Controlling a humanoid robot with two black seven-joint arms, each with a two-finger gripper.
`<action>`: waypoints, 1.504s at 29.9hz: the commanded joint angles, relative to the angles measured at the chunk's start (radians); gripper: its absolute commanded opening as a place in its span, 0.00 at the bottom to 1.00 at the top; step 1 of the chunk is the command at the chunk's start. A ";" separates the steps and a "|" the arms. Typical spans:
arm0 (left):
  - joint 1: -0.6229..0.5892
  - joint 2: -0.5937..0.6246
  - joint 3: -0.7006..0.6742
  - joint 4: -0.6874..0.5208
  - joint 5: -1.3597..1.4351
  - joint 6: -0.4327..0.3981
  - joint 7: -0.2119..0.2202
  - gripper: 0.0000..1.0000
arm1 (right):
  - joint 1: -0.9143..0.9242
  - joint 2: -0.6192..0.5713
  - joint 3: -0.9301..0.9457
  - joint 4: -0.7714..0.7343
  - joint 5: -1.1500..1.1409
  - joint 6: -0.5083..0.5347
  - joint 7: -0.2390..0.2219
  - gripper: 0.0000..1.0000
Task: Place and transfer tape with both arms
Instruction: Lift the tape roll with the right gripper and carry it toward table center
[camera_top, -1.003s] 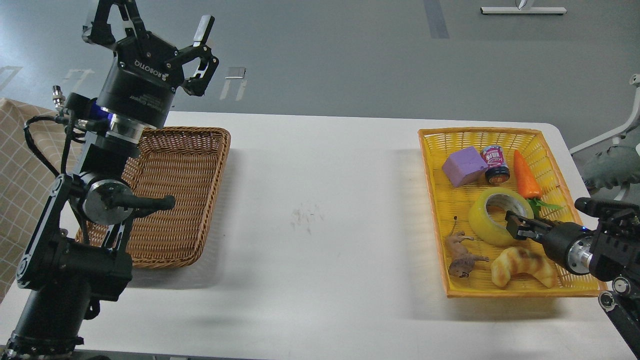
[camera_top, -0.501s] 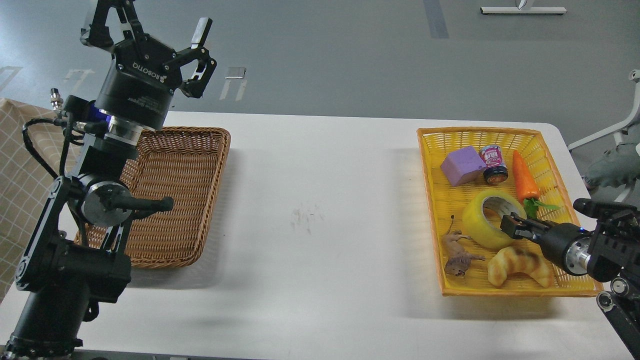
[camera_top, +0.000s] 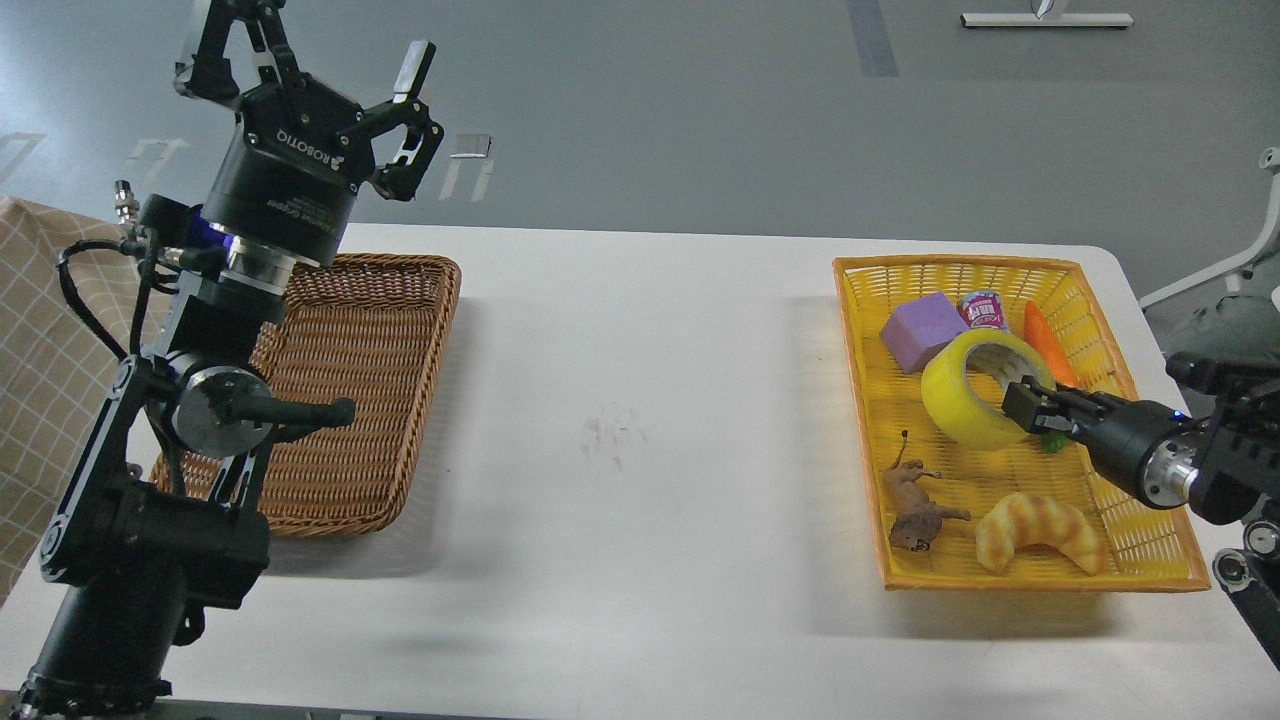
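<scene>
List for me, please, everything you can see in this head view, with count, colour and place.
tape: one, translucent yellow with grey-white core, tilted over the yellow basket, held at its rim by the right gripper
yellow basket: one, yellow with orange rim, right side of table
purple block: one, far part of yellow basket
can: one, pink label, behind the tape, partly hidden
carrot: one, orange with green leaves, beside the tape
toy animal: one, brown, near left of yellow basket
croissant: one, golden, near part of yellow basket
wicker basket: one, brown, left side of table
table: one, white
left gripper: one, black, raised, open
right gripper: one, black, shut on the tape
</scene>
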 joint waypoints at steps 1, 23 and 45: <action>-0.002 -0.004 0.001 0.000 0.000 0.001 0.001 0.98 | 0.094 -0.005 -0.007 0.025 0.033 0.030 -0.006 0.08; -0.002 0.012 -0.008 0.000 0.000 0.001 0.002 0.98 | 0.588 0.342 -0.461 -0.247 0.021 0.030 -0.052 0.06; 0.005 0.025 -0.014 -0.002 0.000 0.001 0.002 0.98 | 0.597 0.475 -0.705 -0.334 0.018 0.030 -0.089 0.06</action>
